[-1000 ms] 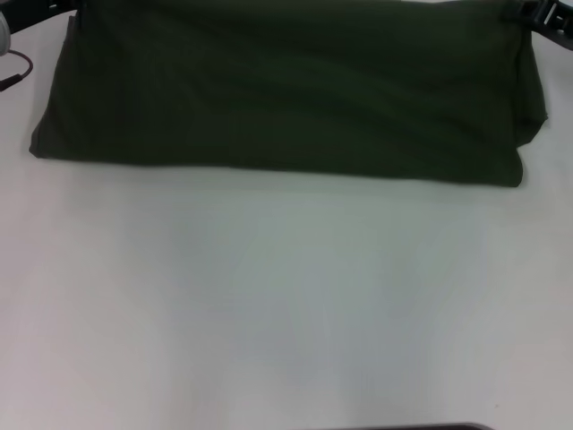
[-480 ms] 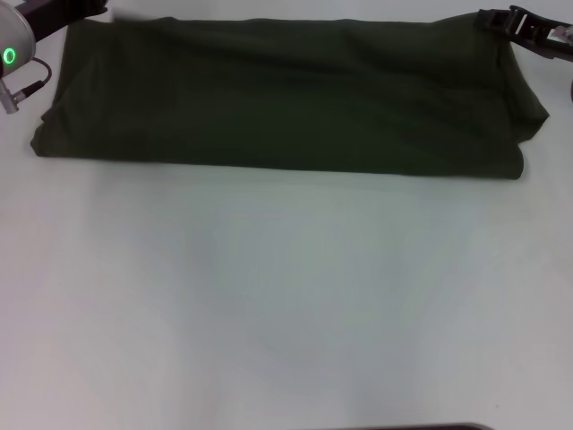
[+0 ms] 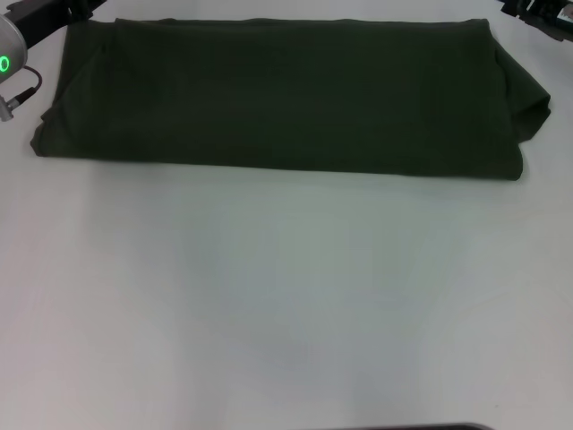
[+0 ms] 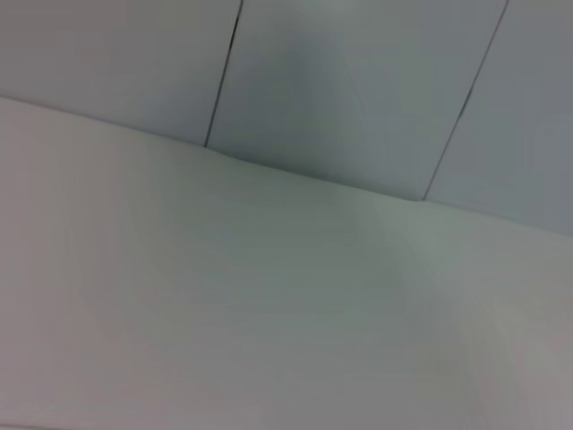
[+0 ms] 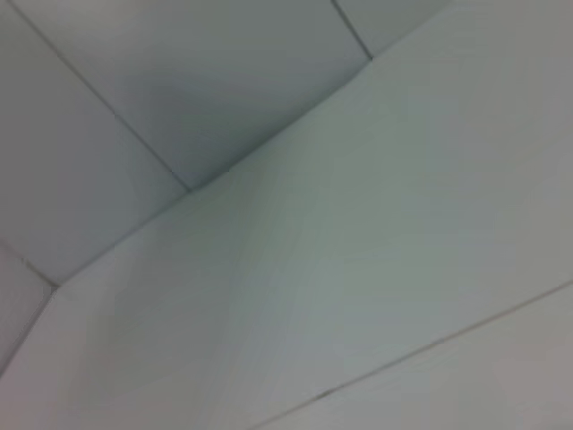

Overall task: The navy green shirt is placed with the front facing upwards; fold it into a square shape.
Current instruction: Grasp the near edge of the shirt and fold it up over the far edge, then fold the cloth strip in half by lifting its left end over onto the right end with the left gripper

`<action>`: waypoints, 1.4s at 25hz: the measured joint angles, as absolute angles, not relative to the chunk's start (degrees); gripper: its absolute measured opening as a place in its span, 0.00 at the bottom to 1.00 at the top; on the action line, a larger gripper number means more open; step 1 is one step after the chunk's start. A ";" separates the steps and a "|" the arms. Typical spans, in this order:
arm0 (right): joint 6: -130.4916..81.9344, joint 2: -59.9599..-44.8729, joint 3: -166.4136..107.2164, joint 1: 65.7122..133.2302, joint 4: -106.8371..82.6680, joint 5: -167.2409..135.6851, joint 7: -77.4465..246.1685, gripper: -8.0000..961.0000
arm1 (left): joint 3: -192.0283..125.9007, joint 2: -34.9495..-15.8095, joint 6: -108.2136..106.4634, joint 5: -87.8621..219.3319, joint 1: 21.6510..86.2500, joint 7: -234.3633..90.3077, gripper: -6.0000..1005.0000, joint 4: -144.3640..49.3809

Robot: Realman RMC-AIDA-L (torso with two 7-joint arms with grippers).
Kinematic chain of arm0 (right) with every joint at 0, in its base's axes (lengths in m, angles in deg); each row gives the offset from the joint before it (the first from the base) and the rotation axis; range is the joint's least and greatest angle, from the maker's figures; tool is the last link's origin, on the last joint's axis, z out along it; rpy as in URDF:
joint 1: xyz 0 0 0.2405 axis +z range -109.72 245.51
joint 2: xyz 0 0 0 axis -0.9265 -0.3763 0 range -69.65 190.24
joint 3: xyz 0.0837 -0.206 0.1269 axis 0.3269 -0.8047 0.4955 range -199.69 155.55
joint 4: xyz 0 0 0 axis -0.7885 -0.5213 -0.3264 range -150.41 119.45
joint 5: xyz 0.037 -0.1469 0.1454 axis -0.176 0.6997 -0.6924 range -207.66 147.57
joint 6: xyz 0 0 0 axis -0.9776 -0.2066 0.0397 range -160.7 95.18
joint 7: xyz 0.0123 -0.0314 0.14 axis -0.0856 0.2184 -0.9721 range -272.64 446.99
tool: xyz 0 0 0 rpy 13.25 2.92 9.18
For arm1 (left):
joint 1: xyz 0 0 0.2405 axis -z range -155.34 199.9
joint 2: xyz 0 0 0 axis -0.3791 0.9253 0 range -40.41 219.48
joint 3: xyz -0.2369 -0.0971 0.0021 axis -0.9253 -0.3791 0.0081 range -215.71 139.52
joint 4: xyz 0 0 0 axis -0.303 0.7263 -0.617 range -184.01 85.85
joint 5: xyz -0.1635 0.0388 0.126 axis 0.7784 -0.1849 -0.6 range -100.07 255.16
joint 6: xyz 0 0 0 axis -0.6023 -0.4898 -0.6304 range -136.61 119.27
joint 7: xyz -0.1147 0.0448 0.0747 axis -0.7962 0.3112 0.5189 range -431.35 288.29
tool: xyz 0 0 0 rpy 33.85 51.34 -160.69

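Observation:
The navy green shirt (image 3: 277,94) lies on the white table (image 3: 286,305) as a long, flat band folded across the far side. No print shows on its upper face. A sleeve bulges out at its right end (image 3: 528,103). My left gripper (image 3: 63,11) is at the far left corner of the shirt, just off the cloth, with a green light on its wrist (image 3: 4,63). Only a black tip of my right gripper (image 3: 537,11) shows, beyond the shirt's far right corner and apart from the cloth. Both wrist views show only table and wall.
The near half of the table is bare white surface. A thin dark edge (image 3: 421,427) runs along the table's front. White wall panels (image 4: 358,81) stand behind the table's far edge.
The shirt's far edge came down flat onto the table. Both grippers have drawn back from its far corners, and the right one is nearly out of the picture.

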State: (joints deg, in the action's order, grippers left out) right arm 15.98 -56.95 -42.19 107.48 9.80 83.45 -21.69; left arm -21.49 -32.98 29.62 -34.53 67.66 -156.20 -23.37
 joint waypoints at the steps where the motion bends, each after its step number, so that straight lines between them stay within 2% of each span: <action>1: 15.94 -56.94 -42.19 107.43 9.80 83.00 -21.62 0.58 | -21.49 -32.98 29.62 -34.53 67.66 -156.20 0.41 -23.37; 5: 15.91 -57.23 -41.95 107.20 9.92 82.32 -21.14 0.76 | -21.41 -33.28 29.57 -34.51 67.59 -154.94 0.50 -23.14; 11: 19.15 -57.62 -41.92 104.60 9.78 74.98 -14.09 0.86 | -19.58 -33.45 31.00 -34.74 66.52 -155.04 0.71 -22.63; 17: 30.52 -57.04 -42.00 100.40 10.04 70.78 -10.47 0.86 | -18.49 -33.10 42.40 -34.63 62.95 -158.69 0.92 -18.57; 20: 36.14 -56.08 -42.39 98.37 10.44 71.07 -10.61 0.86 | -18.36 -32.77 49.48 -34.92 61.08 -161.26 0.93 -16.02; 31: 45.67 -50.09 -48.42 90.49 11.65 75.85 -19.20 0.86 | -15.48 -32.18 66.31 -35.08 53.92 -167.71 0.93 -8.51; 35: 48.43 -49.02 -48.61 89.55 14.11 80.21 -24.64 0.86 | -15.07 -32.53 68.85 -35.12 52.63 -167.92 0.93 -7.39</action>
